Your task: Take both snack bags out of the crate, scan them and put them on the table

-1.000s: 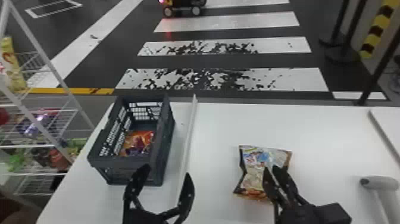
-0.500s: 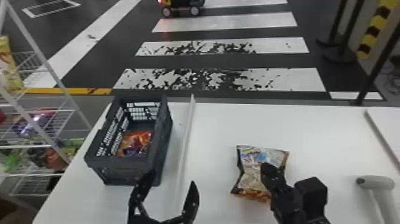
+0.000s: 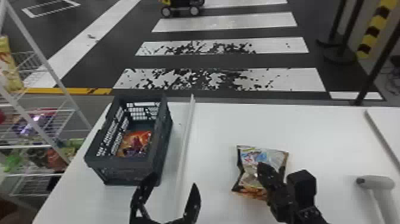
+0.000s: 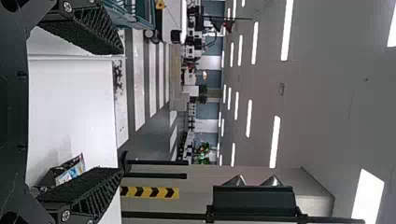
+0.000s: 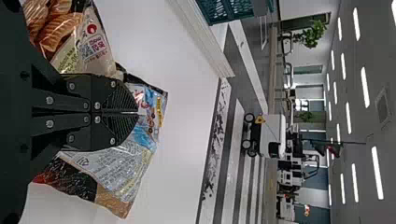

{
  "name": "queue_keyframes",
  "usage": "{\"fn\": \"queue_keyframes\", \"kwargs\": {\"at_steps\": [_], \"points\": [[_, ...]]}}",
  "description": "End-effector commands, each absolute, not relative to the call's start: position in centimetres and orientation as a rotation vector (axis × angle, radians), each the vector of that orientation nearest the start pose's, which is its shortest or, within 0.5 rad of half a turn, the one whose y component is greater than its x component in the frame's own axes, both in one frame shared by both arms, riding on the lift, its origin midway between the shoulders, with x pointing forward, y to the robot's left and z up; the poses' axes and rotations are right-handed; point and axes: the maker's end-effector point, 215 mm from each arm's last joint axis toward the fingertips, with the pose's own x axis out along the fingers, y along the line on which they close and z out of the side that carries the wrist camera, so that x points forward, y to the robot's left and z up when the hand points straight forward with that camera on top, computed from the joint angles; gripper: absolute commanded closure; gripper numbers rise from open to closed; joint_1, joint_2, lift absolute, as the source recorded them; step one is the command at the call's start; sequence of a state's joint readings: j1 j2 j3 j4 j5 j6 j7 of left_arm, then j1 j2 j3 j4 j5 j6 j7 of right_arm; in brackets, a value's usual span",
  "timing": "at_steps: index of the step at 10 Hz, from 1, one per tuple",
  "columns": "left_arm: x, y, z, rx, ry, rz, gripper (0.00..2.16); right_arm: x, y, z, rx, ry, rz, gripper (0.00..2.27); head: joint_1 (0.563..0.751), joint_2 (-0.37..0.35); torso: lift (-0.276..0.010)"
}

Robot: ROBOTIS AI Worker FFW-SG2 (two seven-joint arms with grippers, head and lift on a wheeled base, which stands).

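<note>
In the head view my right gripper (image 3: 263, 169) is over a snack bag (image 3: 248, 156) lying on the table (image 3: 297, 128). The right wrist view has this right gripper (image 5: 138, 112) shut, the snack bag (image 5: 122, 170) pinched between its fingers and spreading out on both sides. An orange snack bag (image 3: 137, 143) lies inside the dark crate (image 3: 131, 175). My left gripper (image 3: 174, 180) stands open and empty just in front of the crate's near right corner; the left wrist view shows the left gripper (image 4: 122, 112) with fingers wide apart.
A white hand scanner (image 3: 375, 182) lies at the table's right. A raised white strip (image 3: 186, 143) runs along the table beside the crate. At the left stands a wire shelf (image 3: 62, 110) holding snacks.
My right gripper, its two fingers apart a second ago, has closed at the snack bag and turned. The left gripper has shifted slightly right, staying open.
</note>
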State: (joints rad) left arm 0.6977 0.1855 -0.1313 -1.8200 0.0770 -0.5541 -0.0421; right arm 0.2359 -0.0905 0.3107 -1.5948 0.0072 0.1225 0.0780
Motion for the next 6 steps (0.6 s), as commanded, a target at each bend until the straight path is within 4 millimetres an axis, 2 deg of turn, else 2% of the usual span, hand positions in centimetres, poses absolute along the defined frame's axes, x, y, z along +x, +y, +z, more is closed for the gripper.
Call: {"fn": "queue_keyframes", "kwargs": {"at_steps": [1,4,6], "points": [[34.1,17.6,-37.8,-0.022,-0.083,-0.229,0.1,45.6,-6.9,-51.7,-0.076,0.389,0.388,2.24,0.695,0.163,-0.094],[34.3,17.8,-38.2,-0.03,-0.078,-0.224,0.1,44.4,-7.7,-53.2,-0.096,0.43,0.408,2.24,0.695,0.153,-0.094],[34.3,17.8,-38.1,-0.029,-0.079,-0.227,0.1,44.4,-9.4,-53.4,-0.117,0.429,0.416,2.24,0.695,0.146,-0.094]]}}
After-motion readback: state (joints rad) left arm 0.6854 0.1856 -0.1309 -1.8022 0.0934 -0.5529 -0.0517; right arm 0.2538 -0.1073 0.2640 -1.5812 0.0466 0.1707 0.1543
